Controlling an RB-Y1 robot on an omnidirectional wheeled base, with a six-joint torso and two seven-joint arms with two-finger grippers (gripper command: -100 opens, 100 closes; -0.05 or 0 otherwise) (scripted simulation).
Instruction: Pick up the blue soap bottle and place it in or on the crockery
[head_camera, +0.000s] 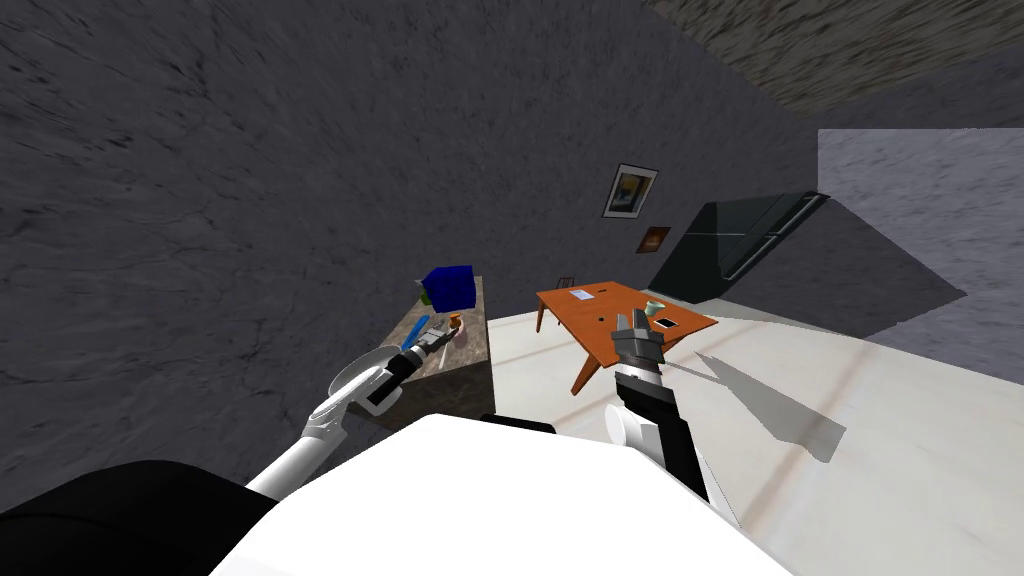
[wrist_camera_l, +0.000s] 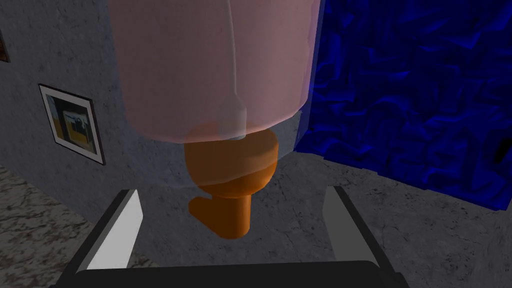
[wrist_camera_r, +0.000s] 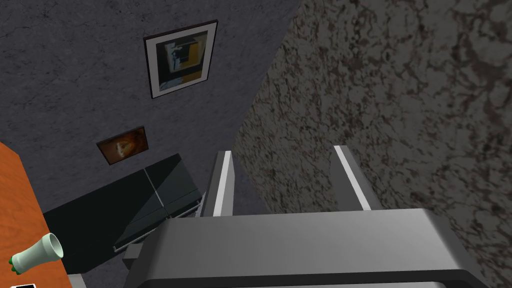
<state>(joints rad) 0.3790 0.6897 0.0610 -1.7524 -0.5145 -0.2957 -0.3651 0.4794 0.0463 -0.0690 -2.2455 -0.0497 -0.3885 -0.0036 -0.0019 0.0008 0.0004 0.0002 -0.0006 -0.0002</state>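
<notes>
1. Your left gripper is stretched out over a stone-patterned counter that stands against the dark wall.
2. In the left wrist view, the left gripper has its two fingers spread wide. Nothing is held between them.
3. Straight ahead of those fingers stands a see-through pink bottle with an orange pump. It is close, but the fingers are not touching it. In the head view, that pink bottle stands on the counter just past the gripper.
4. The thing you want looks different. A slim blue item shows just beside the left gripper, over the counter, on the side away from the pink bottle. It is too small for me to tell whether it is the soap bottle, or how it lies.
5. A big blue box sits at the far end of the counter. In the left wrist view, the blue box is just beside the pink bottle.
6. A pale round dish shows at the near end of the counter, partly behind your left arm. I cannot tell exactly what it is.
7. Your right gripper is raised in front of an orange table, well apart from the counter. In the right wrist view, the right gripper has its fingers apart and holds nothing.
8. A cup stands upright on the orange table.
</notes>
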